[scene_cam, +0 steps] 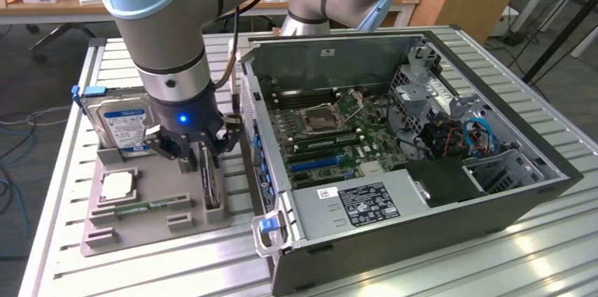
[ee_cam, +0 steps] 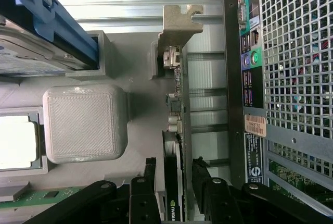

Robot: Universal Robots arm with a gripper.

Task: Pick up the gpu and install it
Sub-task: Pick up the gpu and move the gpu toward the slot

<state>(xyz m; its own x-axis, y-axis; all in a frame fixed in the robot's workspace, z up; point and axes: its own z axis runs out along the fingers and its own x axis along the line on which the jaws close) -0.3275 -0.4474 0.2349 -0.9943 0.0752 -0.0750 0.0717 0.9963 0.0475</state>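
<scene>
The exterior view looks down obliquely from above the desk [scene_cam: 523, 255], taking in the tray [scene_cam: 154, 225] and open computer case [scene_cam: 393, 265]. The wrist view peers close past the gripper [ee_cam: 174, 165]; both share the gpu [ee_cam: 179, 104].

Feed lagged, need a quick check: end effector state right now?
End effector: open, straddling the gpu standing on edge in the grey tray, small gaps either side.
</scene>
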